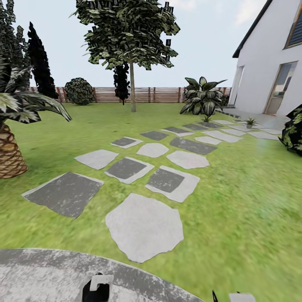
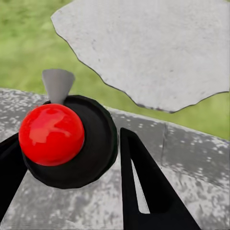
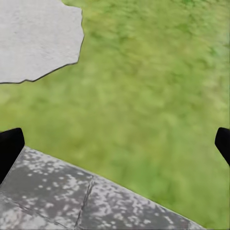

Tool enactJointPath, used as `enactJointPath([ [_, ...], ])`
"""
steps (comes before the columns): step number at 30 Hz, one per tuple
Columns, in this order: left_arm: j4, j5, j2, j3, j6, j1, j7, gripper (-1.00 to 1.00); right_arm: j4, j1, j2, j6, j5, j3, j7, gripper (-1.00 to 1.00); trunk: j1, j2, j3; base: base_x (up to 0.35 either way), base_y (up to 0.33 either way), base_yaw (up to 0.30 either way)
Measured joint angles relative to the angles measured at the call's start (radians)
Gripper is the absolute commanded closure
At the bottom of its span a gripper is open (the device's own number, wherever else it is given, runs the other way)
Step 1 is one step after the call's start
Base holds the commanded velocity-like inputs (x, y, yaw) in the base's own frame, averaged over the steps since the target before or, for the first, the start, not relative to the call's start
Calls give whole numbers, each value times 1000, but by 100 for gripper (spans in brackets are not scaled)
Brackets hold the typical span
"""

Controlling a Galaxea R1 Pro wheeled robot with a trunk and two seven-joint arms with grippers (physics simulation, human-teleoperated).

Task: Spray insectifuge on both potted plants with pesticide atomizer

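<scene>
Left gripper hangs over a speckled grey slab | fingers spread apart, red ball on a black disc between them | pale stone lies in grass beyond

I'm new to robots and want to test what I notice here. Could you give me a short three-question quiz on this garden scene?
1. True or false: a potted plant stands far along the path of stepping stones, near the white house.
2. What runs along the back of the lawn? A) brick wall B) brown slatted fence C) hedge row
3. Fill in: in the left wrist view, the left hand has a ____ ball between its fingers.

Key: 1 true; 2 B; 3 red. The right hand is wide open over grass.
</scene>
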Motion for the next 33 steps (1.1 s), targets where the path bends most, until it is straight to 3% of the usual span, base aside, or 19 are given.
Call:
enactJointPath([
  [13,0,0,0,0,0,0,0,100,0,0,0,0,0,0,0,-100,0,0,0,334,0,-101],
  [33,0,0,0,0,0,0,0,100,0,0,0,0,0,0,0,-100,0,0,0,334,0,-3],
])
